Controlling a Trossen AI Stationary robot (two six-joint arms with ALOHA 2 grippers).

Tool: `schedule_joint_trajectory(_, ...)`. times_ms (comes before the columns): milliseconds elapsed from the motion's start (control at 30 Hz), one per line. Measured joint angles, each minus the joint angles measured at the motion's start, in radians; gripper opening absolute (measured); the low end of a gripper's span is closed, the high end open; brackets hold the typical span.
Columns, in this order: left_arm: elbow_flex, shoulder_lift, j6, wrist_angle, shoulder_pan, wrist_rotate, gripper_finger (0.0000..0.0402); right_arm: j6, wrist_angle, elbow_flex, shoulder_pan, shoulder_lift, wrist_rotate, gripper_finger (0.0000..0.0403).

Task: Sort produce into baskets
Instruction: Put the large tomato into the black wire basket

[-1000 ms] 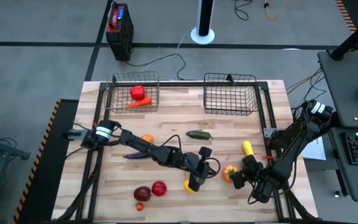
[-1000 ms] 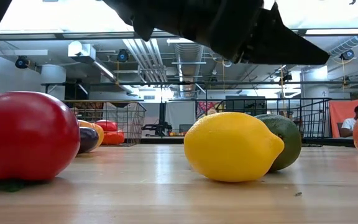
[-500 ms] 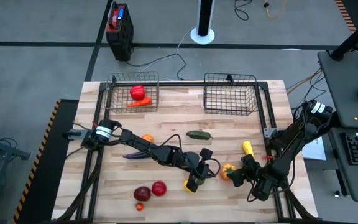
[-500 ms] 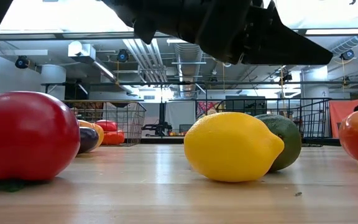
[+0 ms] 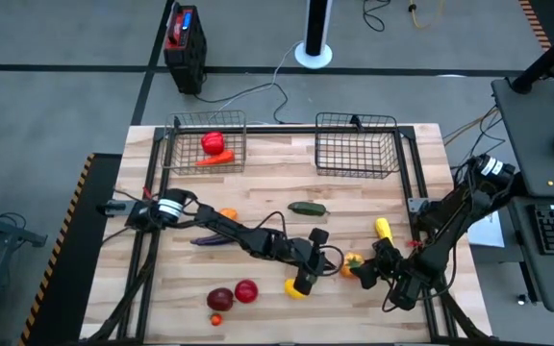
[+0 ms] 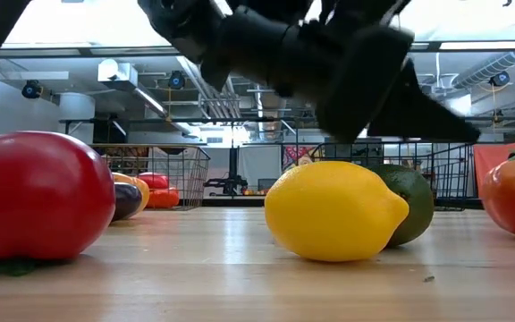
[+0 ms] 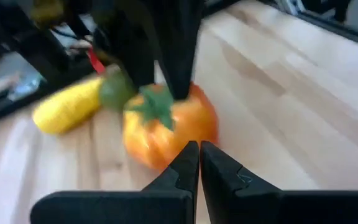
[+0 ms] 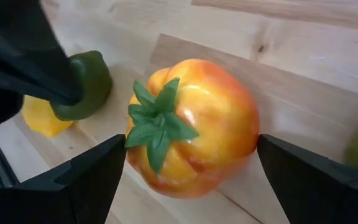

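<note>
An orange-yellow tomato (image 8: 197, 143) with a green stalk lies on the wooden table (image 5: 258, 183), between the two fingers of my open right gripper (image 8: 191, 149), which slants down at it from the table's right. My left gripper (image 7: 199, 152) is shut and reaches in from the left, its tips pointing at the tomato (image 7: 166, 130). It hangs low over a yellow lemon (image 6: 333, 210) and a green piece (image 6: 414, 201), touching neither as far as shows. The left basket (image 5: 207, 142) holds a red piece and a carrot. The right basket (image 5: 357, 144) holds nothing. My right gripper has one finger (image 8: 98, 174) on each side of the tomato, which rests on the table. Whether either finger touches it, I cannot tell.
Corn (image 5: 383, 229) lies just beyond the right gripper. A cucumber (image 5: 308, 208), an eggplant (image 5: 205, 240) and an orange piece (image 5: 227, 213) lie mid-table. Red pieces (image 5: 234, 294) sit near the front edge. A black frame runs along the table's sides.
My left gripper has sunk toward the lemon and the green piece, still shut. The tomato has slid a little toward the table's left, staying between the right gripper's open fingers.
</note>
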Motion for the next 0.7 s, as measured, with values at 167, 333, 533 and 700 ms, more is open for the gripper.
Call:
schedule_joint_trajectory(167,0.005,-0.003,0.0,0.006,0.013,-0.002,0.0,-0.011,0.003,0.0,-0.002,0.006,0.013,0.0354)
schedule_joint_trajectory(333,0.007,0.009,0.0,0.011,0.018,0.002,0.0,-0.01,0.02,0.0,-0.002,0.009,0.041,0.0354)
schedule_joint_trajectory(533,0.015,0.036,-0.002,0.006,0.019,0.037,0.0,-0.011,0.064,0.0,-0.007,0.009,0.072,0.0354)
schedule_joint_trajectory(700,0.016,0.036,-0.007,-0.005,0.023,0.039,0.0,-0.027,0.062,-0.002,-0.026,0.009,0.054,0.0354)
